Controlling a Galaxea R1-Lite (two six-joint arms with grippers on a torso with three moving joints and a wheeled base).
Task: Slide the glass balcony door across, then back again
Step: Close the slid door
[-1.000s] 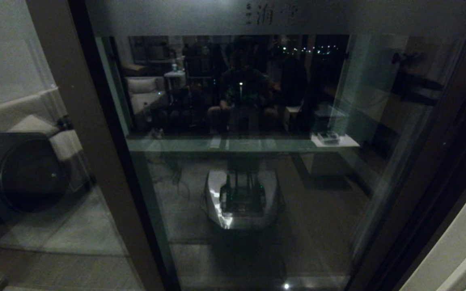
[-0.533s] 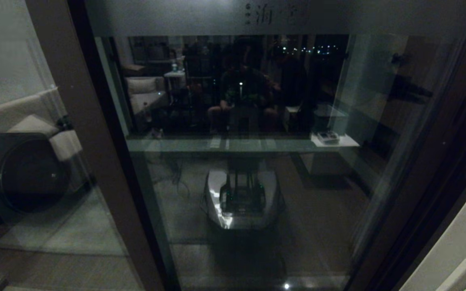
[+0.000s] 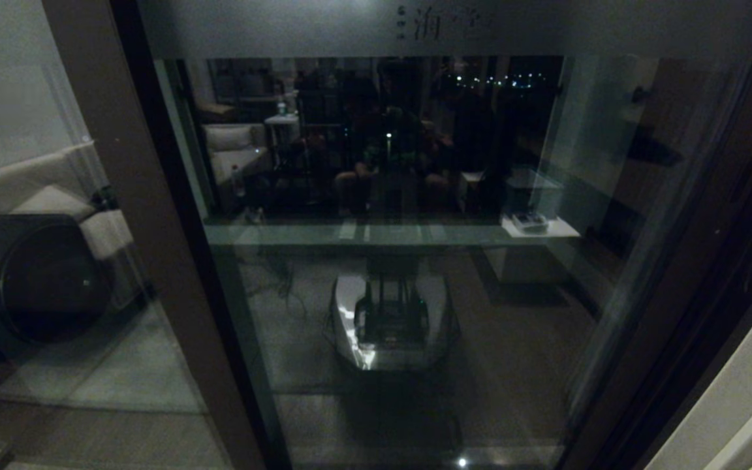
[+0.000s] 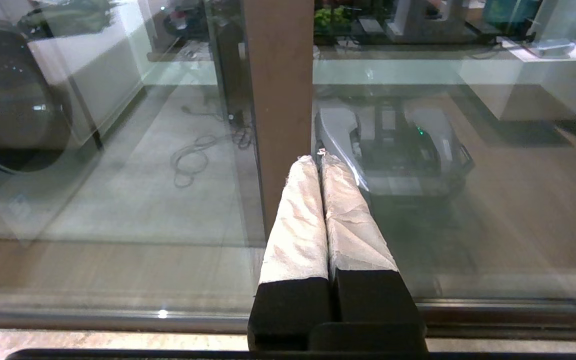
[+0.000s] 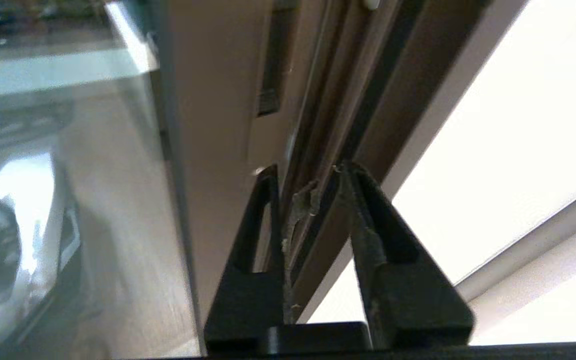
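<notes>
Right gripper (image 5: pixel 308 172) jaws narrowly apart, nothing between, w/ the handle (image 5: pixel 273 60) just ahead. Door (image 3: pixel 389 261) prob heavy, slick glass; grab at the handle. Left gripper (image 4: pixel 318 159) closed, idle.

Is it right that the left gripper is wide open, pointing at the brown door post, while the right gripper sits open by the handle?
Not quite. The left wrist view shows the left gripper shut, its padded fingers pressed together, pointing at the brown door post. The right gripper does sit open by the handle.

One glass balcony door (image 3: pixel 415 261), one fixed glass panel (image 3: pixel 36 196), one recessed handle (image 5: pixel 273 60), two grippers, one per wrist view.
</notes>
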